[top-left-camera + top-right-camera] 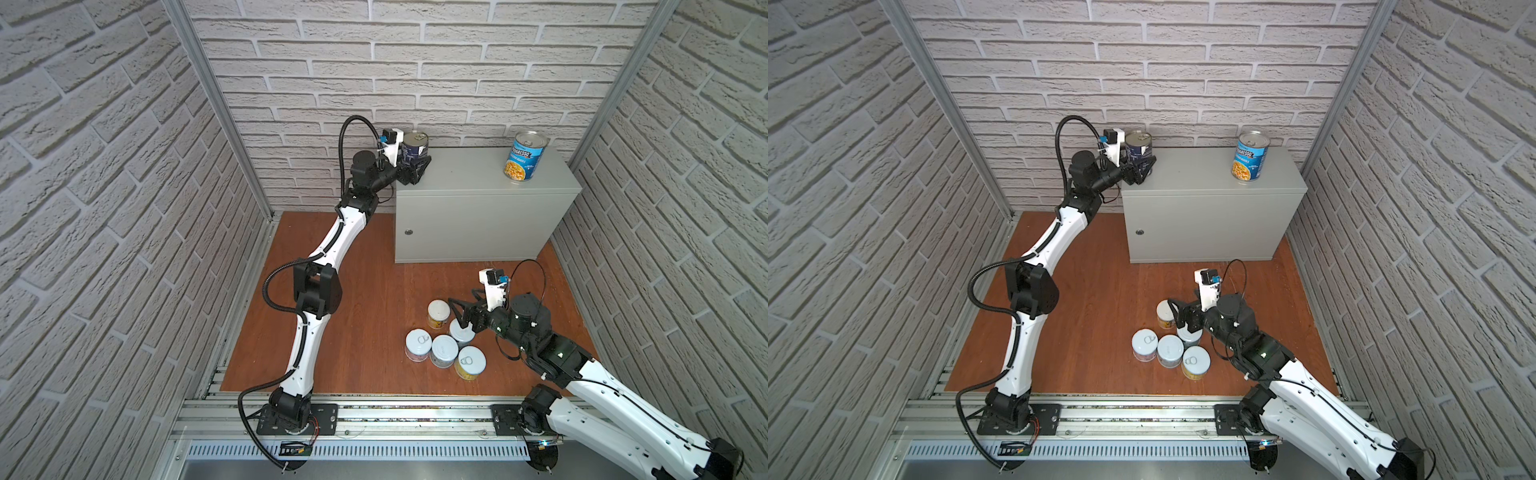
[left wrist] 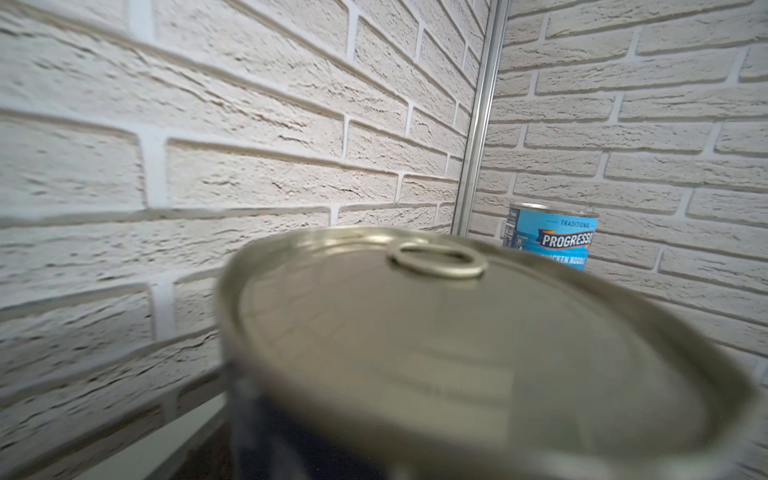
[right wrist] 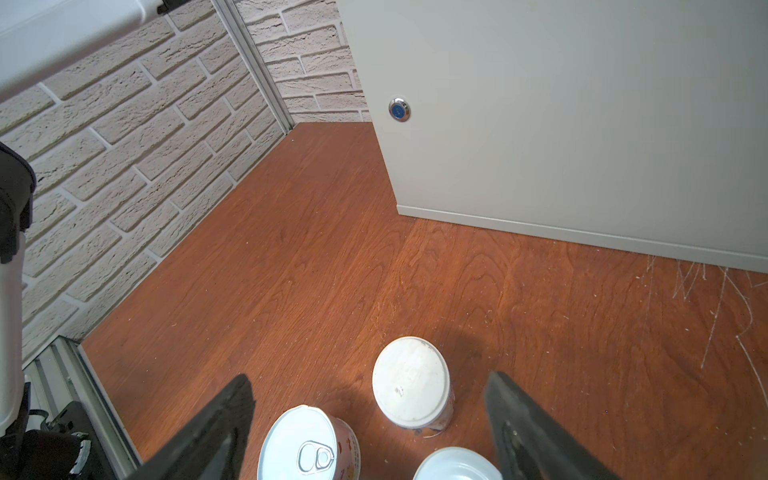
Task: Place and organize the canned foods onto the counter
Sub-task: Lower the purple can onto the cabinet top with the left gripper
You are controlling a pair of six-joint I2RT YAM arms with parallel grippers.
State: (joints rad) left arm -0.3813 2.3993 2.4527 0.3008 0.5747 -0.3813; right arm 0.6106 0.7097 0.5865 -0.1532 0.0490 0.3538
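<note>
The dark navy can (image 1: pixel 414 146) stands upright on the grey cabinet's tabletop (image 1: pixel 469 178), at the back corner beside the brick wall (image 1: pixel 415 62). The left pincer (image 1: pixel 417 167) sits around its lower part, one finger on each side. I cannot tell whether those fingers press on the can or stand just off it. The left wrist view shows the can's blurred pull-ring lid (image 2: pixel 457 353) close under the camera. The Progresso soup can (image 1: pixel 524 158) stands upright at the tabletop's other end, well apart from the left pincer.

Five short cans (image 1: pixel 444 350) sit in a tight cluster on the reddish-brown wooden floor (image 1: pixel 353 311) in front of the cabinet. The right pincer (image 1: pixel 459 315) hangs just above that cluster with its fingers (image 3: pixel 528 428) spread apart, gripping nothing. In the right wrist view a white-lidded can (image 3: pixel 410 382) lies below and between the fingertips, and a ring-pull can (image 3: pixel 307 444) sits near the other finger. The cabinet's round lock (image 3: pixel 399 110) is well ahead of the right pincer.
</note>
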